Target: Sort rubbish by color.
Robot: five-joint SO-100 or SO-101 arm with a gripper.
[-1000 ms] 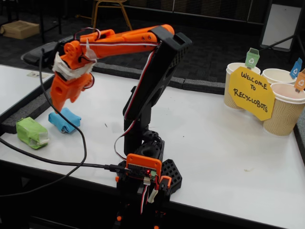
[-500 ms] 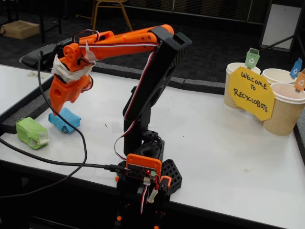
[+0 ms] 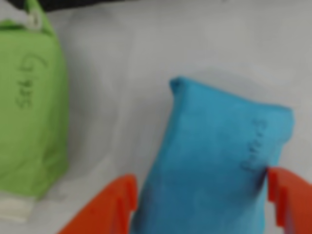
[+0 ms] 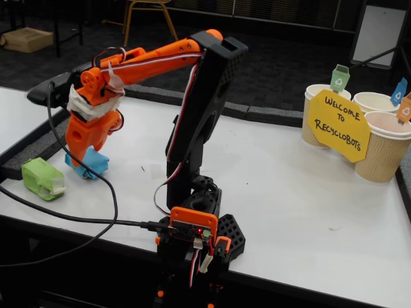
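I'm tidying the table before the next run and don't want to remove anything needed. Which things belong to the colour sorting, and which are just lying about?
Part of the job:
blue lump, between the open gripper fingers
green lump
three paper cups with coloured tags

Just there:
yellow welcome sign
black cable
chair behind the table
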